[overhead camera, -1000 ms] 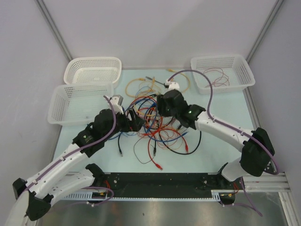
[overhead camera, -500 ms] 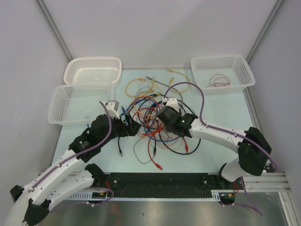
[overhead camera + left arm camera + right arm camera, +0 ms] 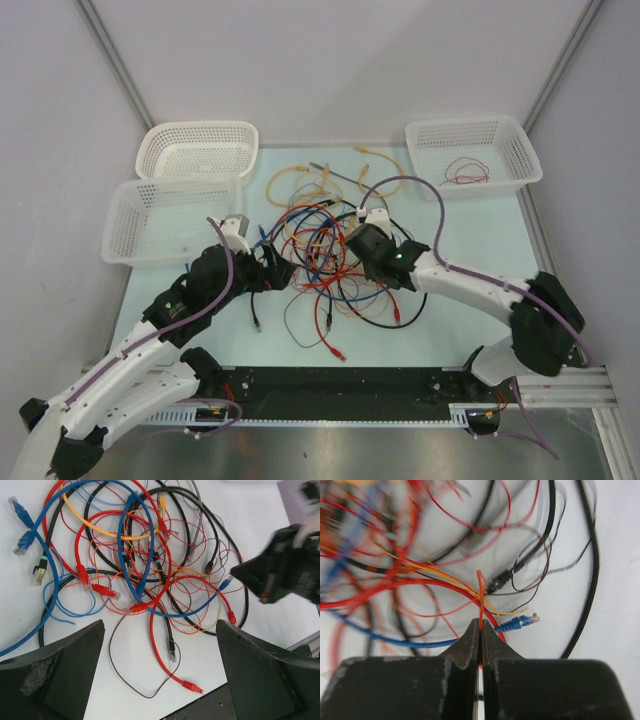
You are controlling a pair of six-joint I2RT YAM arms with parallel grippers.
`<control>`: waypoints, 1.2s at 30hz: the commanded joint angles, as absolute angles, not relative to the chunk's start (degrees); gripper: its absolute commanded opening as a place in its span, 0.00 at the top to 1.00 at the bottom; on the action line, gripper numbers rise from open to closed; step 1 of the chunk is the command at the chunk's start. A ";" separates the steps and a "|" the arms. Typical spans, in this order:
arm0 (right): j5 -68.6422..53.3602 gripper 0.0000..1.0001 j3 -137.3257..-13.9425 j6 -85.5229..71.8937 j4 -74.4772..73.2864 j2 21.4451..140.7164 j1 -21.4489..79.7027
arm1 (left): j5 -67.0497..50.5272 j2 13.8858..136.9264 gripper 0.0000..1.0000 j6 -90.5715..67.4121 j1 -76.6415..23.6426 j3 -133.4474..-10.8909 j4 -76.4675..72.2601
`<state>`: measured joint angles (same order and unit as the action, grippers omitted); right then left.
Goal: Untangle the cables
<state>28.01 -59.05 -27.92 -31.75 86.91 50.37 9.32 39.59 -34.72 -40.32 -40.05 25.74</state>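
Right end effector [image 3: 480,629], open a second ago, has dropped into the cables [image 3: 322,262] and now pinches a thin orange wire [image 3: 480,600]. Left end effector [image 3: 159,627] spread wide, empty, above the cables heaped on the surface [image 3: 420,340].

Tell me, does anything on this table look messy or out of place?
Yes: the cables lie knotted in one heap mid-table, looping over each other. One thin red wire sits apart in the far right basket. The right fingers are pinched shut on a thin orange wire from the heap.
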 commanded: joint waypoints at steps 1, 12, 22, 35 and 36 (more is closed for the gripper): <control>29.62 1.00 -65.63 -24.79 -27.16 69.48 52.64 | 11.78 36.30 0.01 -34.72 -39.99 -41.22 24.00; 23.03 1.00 -88.75 -13.45 -29.34 60.90 57.30 | 3.44 38.49 0.00 -32.52 -39.99 -41.04 9.86; 26.11 1.00 -105.03 -12.64 -35.50 69.87 52.93 | 1.84 41.74 0.00 -32.43 -40.08 -41.92 5.44; 5.89 1.00 -97.29 -32.78 -25.76 84.10 7.66 | 3.08 38.41 0.00 -33.58 -40.08 -38.23 10.27; 6.06 1.00 -98.43 -33.04 -25.32 85.42 6.95 | 3.25 38.23 0.00 -33.31 -39.99 -38.32 10.72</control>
